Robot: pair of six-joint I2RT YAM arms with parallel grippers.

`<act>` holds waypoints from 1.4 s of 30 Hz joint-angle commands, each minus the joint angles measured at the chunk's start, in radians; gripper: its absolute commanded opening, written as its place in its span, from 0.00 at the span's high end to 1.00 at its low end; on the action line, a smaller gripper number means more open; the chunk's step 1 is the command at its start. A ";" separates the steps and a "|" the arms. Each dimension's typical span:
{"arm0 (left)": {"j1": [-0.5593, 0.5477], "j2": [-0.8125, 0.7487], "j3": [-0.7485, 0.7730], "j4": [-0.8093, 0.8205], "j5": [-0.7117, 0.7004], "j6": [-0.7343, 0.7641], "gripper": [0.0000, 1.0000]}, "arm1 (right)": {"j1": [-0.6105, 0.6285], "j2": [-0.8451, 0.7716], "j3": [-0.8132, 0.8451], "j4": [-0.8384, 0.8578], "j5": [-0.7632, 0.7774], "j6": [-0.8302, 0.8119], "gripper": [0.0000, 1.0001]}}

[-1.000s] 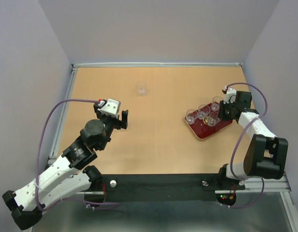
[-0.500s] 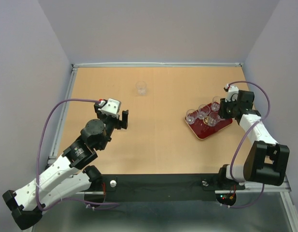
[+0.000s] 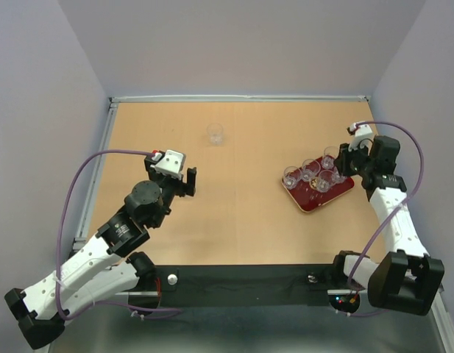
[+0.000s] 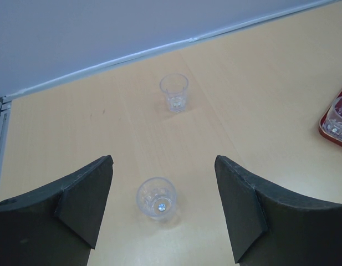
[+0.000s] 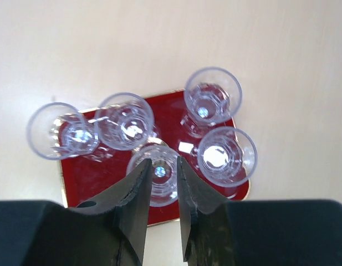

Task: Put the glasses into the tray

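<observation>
Well, one glass (image 4: 156, 198) stands on the desk (image 4: 259, 100) right between the fingers of the spread left hand (image 4: 162, 160), another glass (image 4: 174, 92) farther ahead; the right hand (image 5: 163, 162), slightly open, hangs over the tray (image 5: 90, 169)

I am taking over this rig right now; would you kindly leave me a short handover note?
Left gripper: open, empty, aimed at a small clear glass tumbler on the wooden table.
Right gripper: nearly shut, empty, above the dark red glossy rectangular tray.
Done: five tumblers stand in the tray.
Left: two on the table, that near one and a farther one.
</observation>
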State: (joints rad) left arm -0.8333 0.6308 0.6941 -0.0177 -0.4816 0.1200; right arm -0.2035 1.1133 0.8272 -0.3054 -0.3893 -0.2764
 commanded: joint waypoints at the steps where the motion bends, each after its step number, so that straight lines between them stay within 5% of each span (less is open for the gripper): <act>1: 0.016 0.018 -0.010 0.062 0.001 -0.023 0.14 | -0.007 -0.081 -0.025 0.045 -0.146 -0.021 0.70; 11: 0.186 0.093 0.031 0.064 0.121 -0.227 0.16 | -0.007 -0.133 -0.028 0.034 -0.209 -0.003 0.70; 24: 0.459 0.329 0.018 -0.051 0.393 -0.779 0.25 | -0.007 -0.162 -0.030 0.023 -0.210 -0.001 0.70; 26: 0.485 0.374 0.031 -0.115 0.377 -0.838 0.34 | -0.007 -0.168 -0.031 0.023 -0.209 -0.001 0.70; 28: 0.497 0.444 0.048 -0.187 0.353 -0.865 0.52 | -0.007 -0.173 -0.033 0.023 -0.207 -0.004 0.70; 30: 0.504 0.516 0.074 -0.232 0.333 -0.888 0.57 | -0.007 -0.173 -0.031 0.022 -0.204 -0.004 0.70; 42: 0.505 0.672 0.094 -0.295 0.313 -0.938 0.54 | -0.007 -0.179 -0.033 0.020 -0.195 -0.009 0.70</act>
State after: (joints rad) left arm -0.3317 1.3052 0.7582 -0.3016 -0.1448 -0.7956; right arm -0.2035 0.9558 0.8078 -0.3061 -0.5808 -0.2810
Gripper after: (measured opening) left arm 0.451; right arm 0.303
